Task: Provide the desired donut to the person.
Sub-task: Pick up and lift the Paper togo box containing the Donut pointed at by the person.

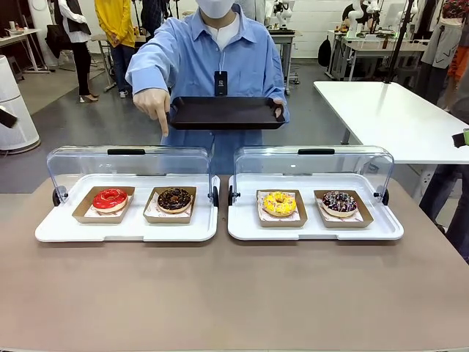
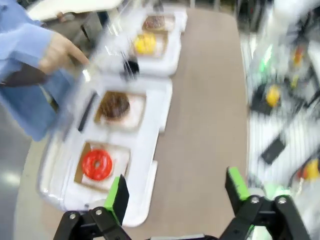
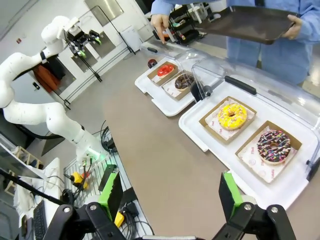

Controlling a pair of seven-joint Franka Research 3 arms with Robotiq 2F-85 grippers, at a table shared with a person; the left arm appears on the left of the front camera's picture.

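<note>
The left gripper (image 2: 177, 192) hangs at the left end of the brown table (image 1: 220, 293), its jaws standing wide apart and gripping nothing (its wrist view is rather blurred). The right gripper (image 3: 170, 192) hangs by the table's right edge, its jaws also wide apart and empty.

Toward the far edge two white trays lie side by side, each with its clear lid tipped up at the back. The left tray (image 1: 44, 233) is toward the left edge and the right tray (image 1: 392, 233) toward the right edge. Every donut sits in its own brown paper dish. The left tray holds a red donut (image 1: 110, 199) and, beside it toward the middle, a chocolate donut (image 1: 174, 199). The right tray holds a yellow donut (image 1: 279, 203) and a dark sprinkled donut (image 1: 339, 202), the last nearest the right edge.

Behind the far edge stands the person (image 1: 249, 66), holding a black tray (image 1: 223, 114) level with one hand. The pointing hand (image 1: 152, 103) aims a finger down above the left tray's lid, closer to the chocolate donut than to the red one.
</note>
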